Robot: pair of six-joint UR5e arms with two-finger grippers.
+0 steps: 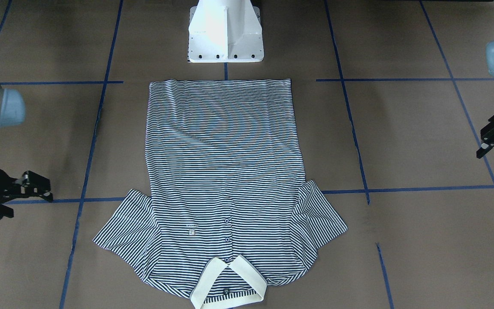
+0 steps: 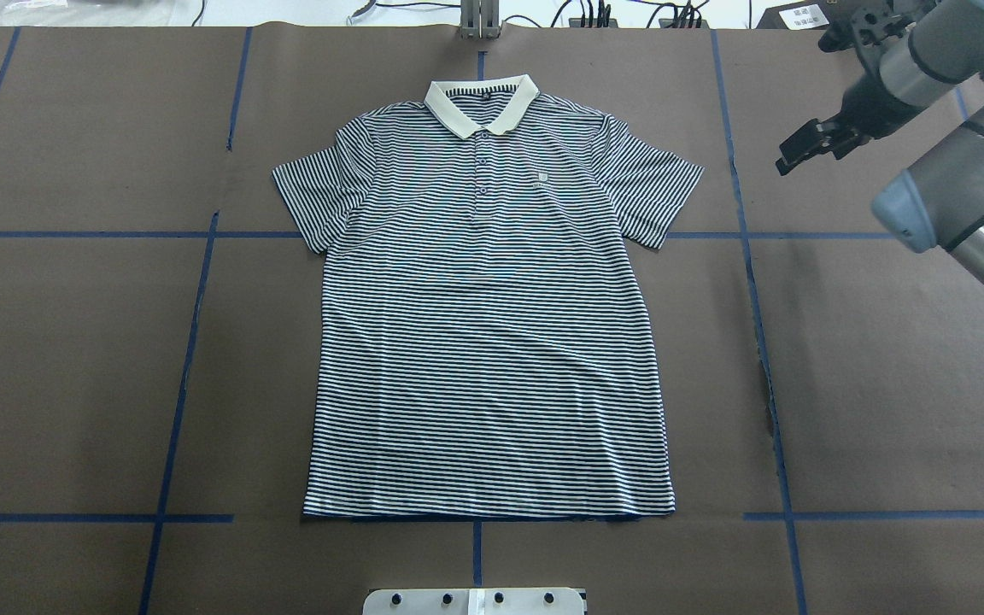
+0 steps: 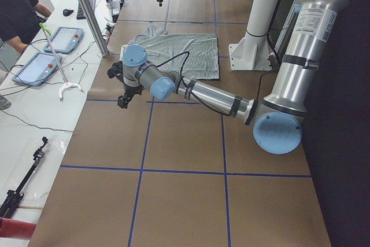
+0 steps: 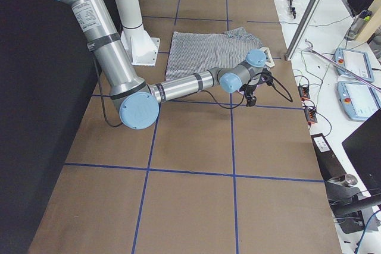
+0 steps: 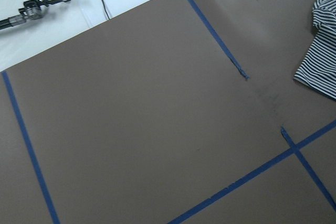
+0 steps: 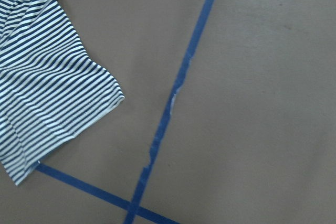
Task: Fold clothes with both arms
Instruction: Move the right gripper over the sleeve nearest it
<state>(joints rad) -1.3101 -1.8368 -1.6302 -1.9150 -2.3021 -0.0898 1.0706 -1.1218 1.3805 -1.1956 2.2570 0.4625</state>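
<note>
The cream collar point(image 1: 249, 274) of the short-sleeved polo shirt with thin navy-and-white stripes point(image 1: 225, 171) is lying nearest the front-facing camera, buttons facing up and hem toward the robot. The shirt is resting flat and unfolded on the brown table marked with blue tape lines point(image 1: 401, 128), between the two claws and well apart from each. The black two-finger right gripper point(image 1: 49, 192) is hovering outboard of the striped sleeve point(image 1: 122, 231), its jaws looking parted and gripping nothing. The black left gripper point(image 1: 483, 142) is hanging outboard of the opposite sleeve point(image 1: 315, 219), likewise parted and empty. Folding is, by my reading, not yet beginning. For a good first fold, each claw should be coming inward to its nearest sleeve edge and pinching both fabric layers cleanly. Both should then be lifting evenly together, keeping the stripes straight and the body unwrinkled.
</note>
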